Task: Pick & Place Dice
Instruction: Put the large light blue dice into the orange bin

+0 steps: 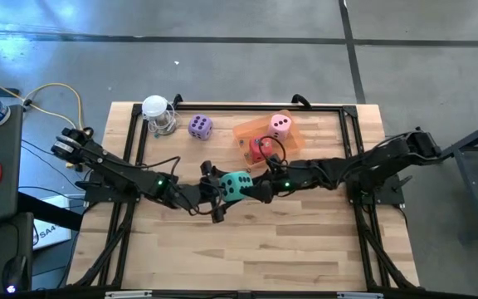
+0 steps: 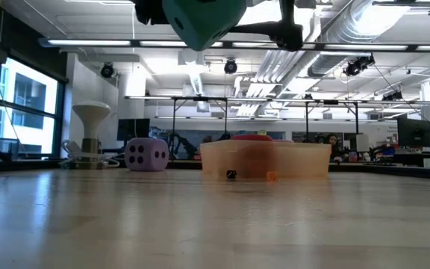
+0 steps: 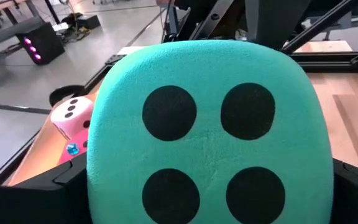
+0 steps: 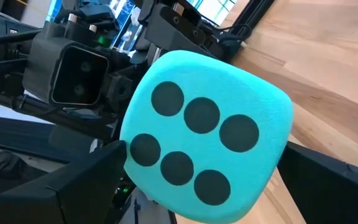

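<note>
Two dark robot arms meet over the middle of the wooden desk point(image 1: 305, 249), a plush teal die point(image 1: 237, 184) caught between them and lifted well clear of the boards; the level view shows it hanging high above the desktop. The left claw point(image 1: 219, 194) has its dark fingers spread wide against the die's opposite sides, the four-pip face turned to its wrist camera. The right claw point(image 1: 260, 189) stands equally wide around the same cube, its camera facing the six-pip side. Whether the right fingers actually press the fabric cannot be told, so this looks like a handover from one arm to the other, with which arm bears the weight unclear.

The die is a soft, fuzzy cube with rounded corners and flat black dots, likely to squash a little under pressure. Toward the desk's far edge, a pink die point(image 1: 280, 124) and a red die point(image 1: 260, 149) already lie in the translucent orange tray point(image 1: 243, 130), apparently the drop-off point. A purple die point(image 1: 199, 126) waits on the bare wood just beside the tray, near a clear cup with a white rounded top point(image 1: 158, 113) at the far left corner.
</note>
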Robot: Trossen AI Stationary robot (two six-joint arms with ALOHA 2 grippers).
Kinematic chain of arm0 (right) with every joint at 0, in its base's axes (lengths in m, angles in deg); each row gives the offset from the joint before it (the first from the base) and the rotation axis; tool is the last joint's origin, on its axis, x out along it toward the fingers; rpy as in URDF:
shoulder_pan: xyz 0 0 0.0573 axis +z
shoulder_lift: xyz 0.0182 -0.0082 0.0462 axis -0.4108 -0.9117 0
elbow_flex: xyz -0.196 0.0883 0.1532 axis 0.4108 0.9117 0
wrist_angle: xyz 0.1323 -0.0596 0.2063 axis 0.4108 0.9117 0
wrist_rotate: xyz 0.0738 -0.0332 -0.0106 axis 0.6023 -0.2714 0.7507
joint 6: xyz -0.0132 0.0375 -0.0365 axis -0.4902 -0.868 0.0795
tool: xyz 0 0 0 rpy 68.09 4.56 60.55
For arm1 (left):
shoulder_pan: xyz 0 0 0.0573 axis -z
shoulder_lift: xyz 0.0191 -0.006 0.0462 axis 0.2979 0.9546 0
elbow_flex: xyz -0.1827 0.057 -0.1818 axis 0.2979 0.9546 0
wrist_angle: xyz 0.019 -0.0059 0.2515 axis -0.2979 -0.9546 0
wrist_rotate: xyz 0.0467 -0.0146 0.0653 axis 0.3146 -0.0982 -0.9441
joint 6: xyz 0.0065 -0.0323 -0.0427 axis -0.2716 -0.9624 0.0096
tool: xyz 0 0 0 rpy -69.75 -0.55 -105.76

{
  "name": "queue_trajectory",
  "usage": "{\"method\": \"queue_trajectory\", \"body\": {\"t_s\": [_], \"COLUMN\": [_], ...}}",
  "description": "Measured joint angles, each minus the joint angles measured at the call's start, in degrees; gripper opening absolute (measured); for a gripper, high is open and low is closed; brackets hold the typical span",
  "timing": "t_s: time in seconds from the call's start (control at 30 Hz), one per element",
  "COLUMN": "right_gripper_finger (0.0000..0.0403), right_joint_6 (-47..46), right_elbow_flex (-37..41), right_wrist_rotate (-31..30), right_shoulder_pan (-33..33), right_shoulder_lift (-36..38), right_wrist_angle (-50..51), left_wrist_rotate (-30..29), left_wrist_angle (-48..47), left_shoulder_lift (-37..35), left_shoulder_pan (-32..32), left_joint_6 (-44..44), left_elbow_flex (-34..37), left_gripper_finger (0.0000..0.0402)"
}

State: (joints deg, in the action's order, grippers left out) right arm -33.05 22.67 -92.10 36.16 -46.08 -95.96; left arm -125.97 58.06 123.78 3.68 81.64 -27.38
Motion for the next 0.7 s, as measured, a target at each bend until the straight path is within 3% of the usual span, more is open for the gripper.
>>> {"method": "queue_trajectory", "body": {"t_s": [0.37,0.7], "right_gripper_finger": [0.0400,0.0400], "right_joint_6": [-2.93,-6.69], "right_elbow_flex": [0.04,0.04], "right_wrist_rotate": [2.88,6.01], "right_shoulder_pan": [-1.65,-2.16], "right_shoulder_lift": [0.04,-0.52], "right_wrist_angle": [-0.88,3.21], "left_wrist_rotate": [0.24,7.91], "left_wrist_angle": [-3.90,-3.80], "left_shoulder_lift": [0.01,3.66], "left_shoulder_pan": [-0.04,-2.52], "left_joint_6": [-0.03,-2.33], "left_elbow_flex": [-0.23,-0.10], "left_gripper_finger": [0.0368,0.0368]}}
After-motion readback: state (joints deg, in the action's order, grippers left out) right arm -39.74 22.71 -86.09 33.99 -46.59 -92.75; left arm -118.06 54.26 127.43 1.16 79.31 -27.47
